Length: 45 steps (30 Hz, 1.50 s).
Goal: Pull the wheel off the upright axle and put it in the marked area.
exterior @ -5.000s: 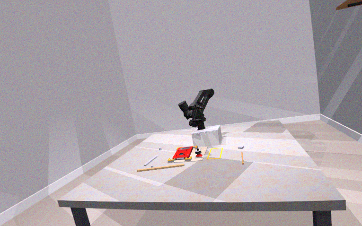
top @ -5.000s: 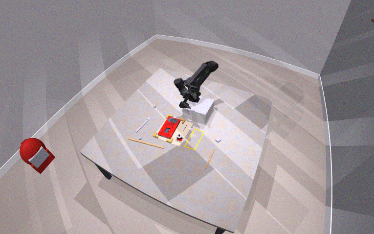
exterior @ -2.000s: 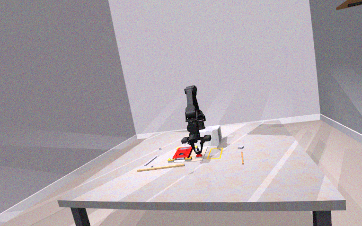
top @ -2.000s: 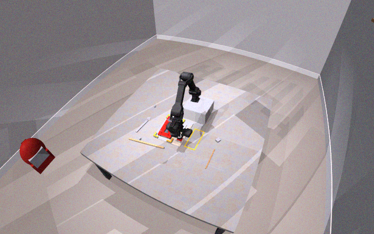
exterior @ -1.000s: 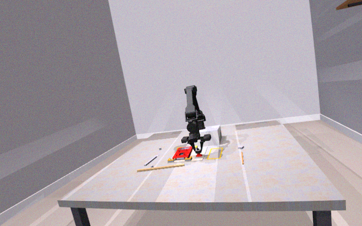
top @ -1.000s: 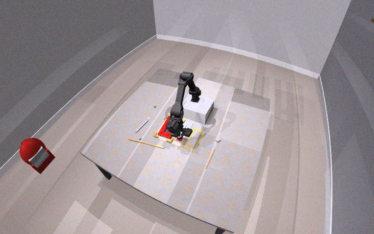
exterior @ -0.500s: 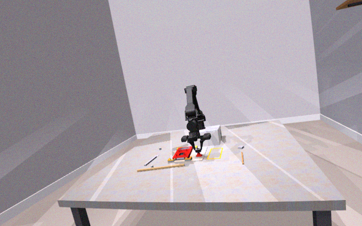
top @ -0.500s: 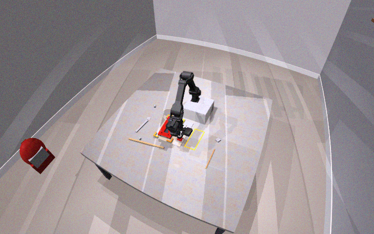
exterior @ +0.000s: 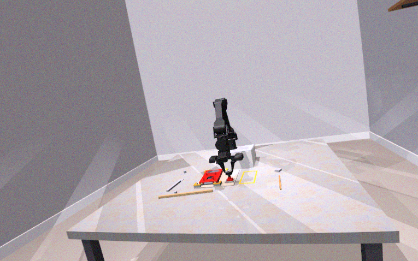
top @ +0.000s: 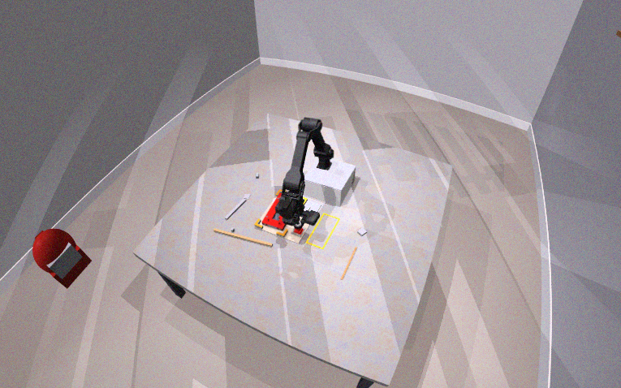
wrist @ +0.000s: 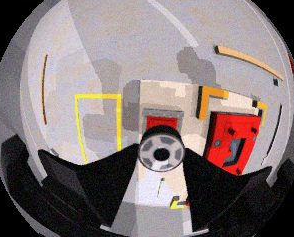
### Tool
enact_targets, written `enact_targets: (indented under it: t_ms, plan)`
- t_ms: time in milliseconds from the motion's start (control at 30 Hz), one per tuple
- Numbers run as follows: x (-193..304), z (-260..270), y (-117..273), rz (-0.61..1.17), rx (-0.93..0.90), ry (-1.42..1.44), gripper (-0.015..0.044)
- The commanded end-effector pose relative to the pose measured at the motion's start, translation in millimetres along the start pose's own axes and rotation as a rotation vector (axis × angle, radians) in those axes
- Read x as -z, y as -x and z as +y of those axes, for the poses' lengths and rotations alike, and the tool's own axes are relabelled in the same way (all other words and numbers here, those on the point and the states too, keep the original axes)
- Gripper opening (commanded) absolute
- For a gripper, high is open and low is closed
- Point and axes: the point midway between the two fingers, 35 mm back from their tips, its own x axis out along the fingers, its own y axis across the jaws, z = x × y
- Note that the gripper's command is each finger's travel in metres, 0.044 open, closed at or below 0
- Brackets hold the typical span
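My gripper [top: 298, 222] [exterior: 228, 172] [wrist: 160, 150] points down and is shut on the wheel, a finger on each side. The wheel [wrist: 176, 149] is small, with a black tread and a grey spoked face with a dark centre hole. It is held flat over the red axle base [top: 298, 230] [exterior: 229, 179] [wrist: 161, 121], which sits on a pale board. The axle itself is hidden, so I cannot tell whether the wheel is still around it. The marked area [top: 315, 228] [exterior: 255, 177] [wrist: 98, 96] is a yellow rectangle outline on the table, beside the board.
A red plate [exterior: 215, 173] [wrist: 221, 124] lies between orange corner brackets on the board's other side. An orange strip [top: 243, 237] [exterior: 185, 194] [wrist: 246, 60] lies in front. A thinner strip [top: 348, 263] [exterior: 280, 182] lies beyond the marked area. The arm stands on a white block [top: 330, 179].
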Motion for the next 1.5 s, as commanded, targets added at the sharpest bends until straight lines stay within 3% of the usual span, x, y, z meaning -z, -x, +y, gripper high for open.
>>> enact_targets:
  t_ms: [0, 1467]
  plan:
    - [0, 0, 4, -0.005, 0.002, 0.000, 0.0000]
    - [0, 0, 19, -0.009, 0.003, 0.001, 0.0000]
